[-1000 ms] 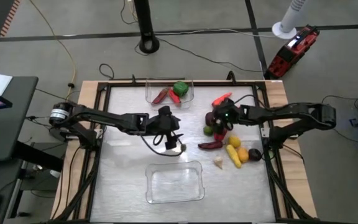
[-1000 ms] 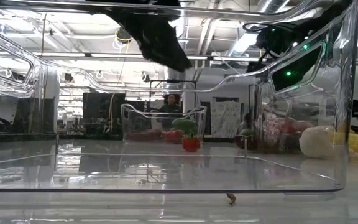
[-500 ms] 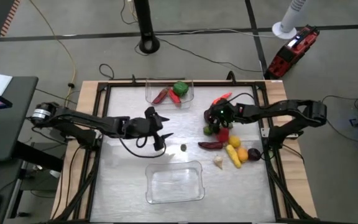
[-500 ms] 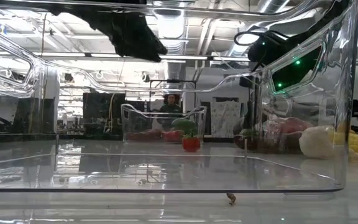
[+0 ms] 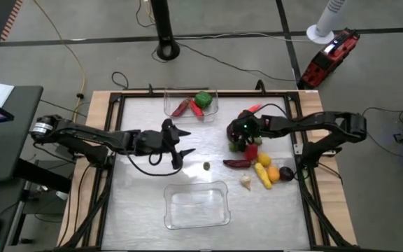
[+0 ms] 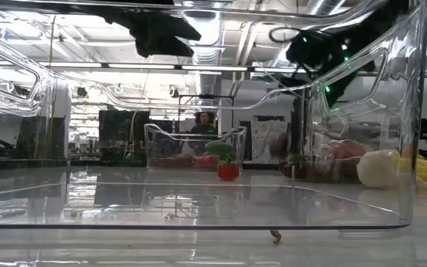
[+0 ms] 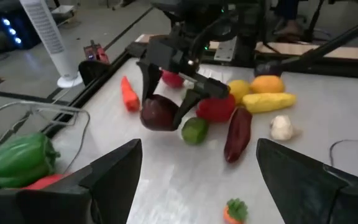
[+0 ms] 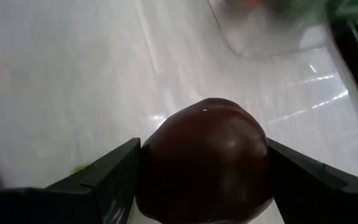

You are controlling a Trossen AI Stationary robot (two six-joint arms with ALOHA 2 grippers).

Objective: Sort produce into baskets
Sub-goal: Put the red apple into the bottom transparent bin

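Tabletop: far bin holds green pepper, apparently red chilies.

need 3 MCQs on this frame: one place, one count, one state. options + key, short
1. Where is the small strawberry-like piece?
A in the far clear plastic bin
B on the bare table between the bins
C in the left hand

2. How many pieces lie in the near clear plastic bin?
A none
B two
C four

3. The right hand is:
A open over the bin
B closed on the dark red round fruit
C out of view

B: high view shows it alone on the table.
A: bin is empty.
B: fingers flank the fruit.
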